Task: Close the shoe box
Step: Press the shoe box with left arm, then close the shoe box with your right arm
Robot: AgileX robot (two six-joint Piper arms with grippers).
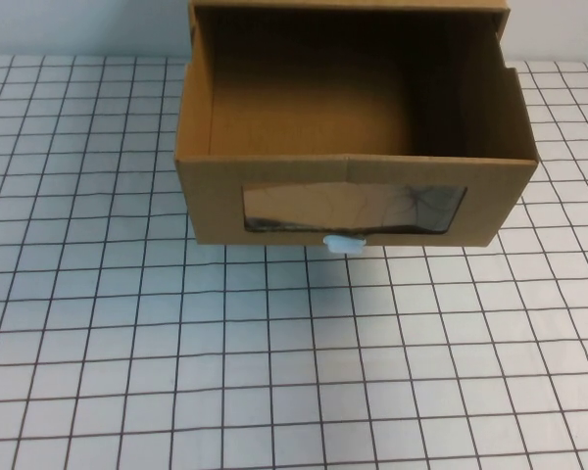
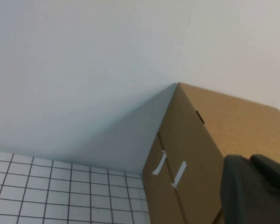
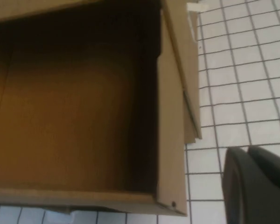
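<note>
Shoe box (image 1: 353, 196) at the far middle of the gridded table (image 1: 274, 372) in the high view, drawer pulled well out toward the robot, inside bare and open to the top. Clear window (image 1: 353, 211) in the front panel, small white pull tab (image 1: 343, 243) sticking out at the front's bottom edge. Wide free table on the near side and to both sides of the front. Neither gripper seen from above.

From the left wrist: outer brown side of the shoe box (image 2: 196, 158) against the pale wall (image 2: 84, 70), two white tape strips (image 2: 170, 169) across a seam. Dark part of the left gripper (image 2: 256, 191) just beside that side; cannot tell whether spread or clenched.

From the right wrist: looking down into the drawer's hollow (image 3: 74, 102), side wall's top edge beside open grid. Right gripper (image 3: 256, 186) over the table near the drawer's corner, not touching; spread or clenched, cannot tell.
</note>
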